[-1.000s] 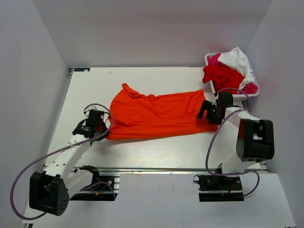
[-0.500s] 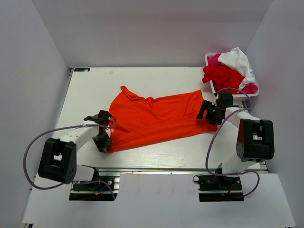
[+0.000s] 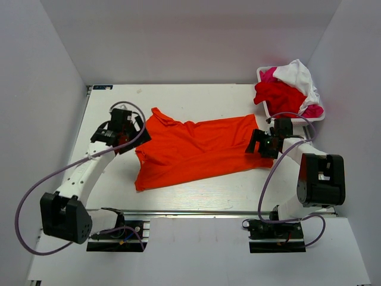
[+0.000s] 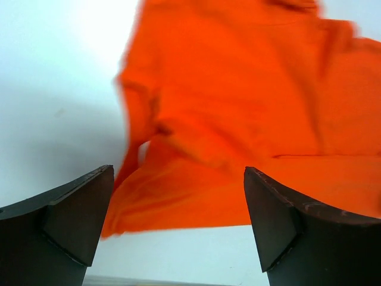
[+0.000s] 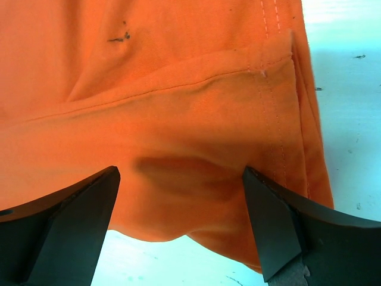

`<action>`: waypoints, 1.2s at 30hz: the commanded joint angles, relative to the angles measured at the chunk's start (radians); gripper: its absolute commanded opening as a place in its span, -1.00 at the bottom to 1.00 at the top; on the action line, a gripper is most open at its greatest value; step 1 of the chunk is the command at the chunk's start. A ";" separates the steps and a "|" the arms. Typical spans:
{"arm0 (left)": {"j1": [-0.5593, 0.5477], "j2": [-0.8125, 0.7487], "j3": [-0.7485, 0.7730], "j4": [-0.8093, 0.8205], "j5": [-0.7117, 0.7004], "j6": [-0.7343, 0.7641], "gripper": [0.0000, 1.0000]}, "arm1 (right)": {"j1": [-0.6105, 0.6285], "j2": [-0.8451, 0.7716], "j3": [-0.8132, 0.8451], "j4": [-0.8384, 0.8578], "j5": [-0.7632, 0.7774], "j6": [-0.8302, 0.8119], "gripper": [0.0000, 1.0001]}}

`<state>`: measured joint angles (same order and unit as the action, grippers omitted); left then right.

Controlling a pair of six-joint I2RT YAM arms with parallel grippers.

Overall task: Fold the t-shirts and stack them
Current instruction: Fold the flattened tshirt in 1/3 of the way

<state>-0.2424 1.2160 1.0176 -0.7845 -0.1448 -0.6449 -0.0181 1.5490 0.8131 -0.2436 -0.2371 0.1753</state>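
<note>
A bright orange t-shirt (image 3: 196,149) lies spread and wrinkled across the middle of the white table, with its collar end to the left. My left gripper (image 3: 136,136) is open beside the shirt's left sleeve edge. In the left wrist view the orange t-shirt (image 4: 238,107) lies beyond the left gripper (image 4: 178,220), and orange fabric shows between its fingers. My right gripper (image 3: 257,143) is open over the shirt's right hem. In the right wrist view the hem of the orange t-shirt (image 5: 178,119) spans the gap of the right gripper (image 5: 181,220), ungripped.
A white basket (image 3: 262,72) at the back right corner holds a red t-shirt (image 3: 278,95), a white t-shirt (image 3: 297,74) and a magenta-pink t-shirt (image 3: 314,110). White walls enclose the table (image 3: 113,107) on three sides. A metal rail runs along the near edge.
My left gripper dragged the shirt's near-left corner toward the front, let go, opened, and moved back to the left sleeve. The right arm barely shifted.
</note>
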 commanded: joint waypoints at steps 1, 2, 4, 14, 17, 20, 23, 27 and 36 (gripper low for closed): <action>-0.008 0.095 0.026 0.177 0.216 0.129 1.00 | -0.003 -0.024 -0.020 -0.005 -0.036 -0.017 0.80; -0.008 0.123 0.026 0.192 0.259 0.140 1.00 | -0.002 -0.024 -0.022 -0.005 -0.034 -0.020 0.80; -0.008 0.206 0.044 0.217 0.303 0.162 1.00 | -0.003 -0.023 -0.020 -0.002 -0.027 -0.022 0.80; -0.069 0.358 0.071 0.191 0.315 0.197 1.00 | -0.005 -0.012 -0.017 -0.011 -0.008 -0.019 0.80; -0.080 0.379 0.082 0.157 0.278 0.197 1.00 | -0.003 -0.001 -0.009 -0.013 -0.004 -0.017 0.80; -0.089 0.389 0.104 0.142 0.287 0.208 1.00 | -0.003 0.005 -0.008 -0.016 -0.005 -0.017 0.80; -0.098 0.375 0.156 0.102 0.228 0.217 1.00 | -0.003 0.005 -0.009 -0.013 -0.004 -0.017 0.80; -0.107 0.295 0.188 0.016 0.092 0.226 1.00 | -0.006 0.006 -0.012 -0.013 0.001 -0.020 0.80; -0.107 0.390 0.156 -0.029 -0.064 0.165 0.47 | -0.006 0.011 -0.011 -0.022 0.022 -0.017 0.80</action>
<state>-0.3466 1.5539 1.1778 -0.8009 -0.1463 -0.4713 -0.0193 1.5444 0.8062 -0.2390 -0.2379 0.1684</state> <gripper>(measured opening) 0.773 0.897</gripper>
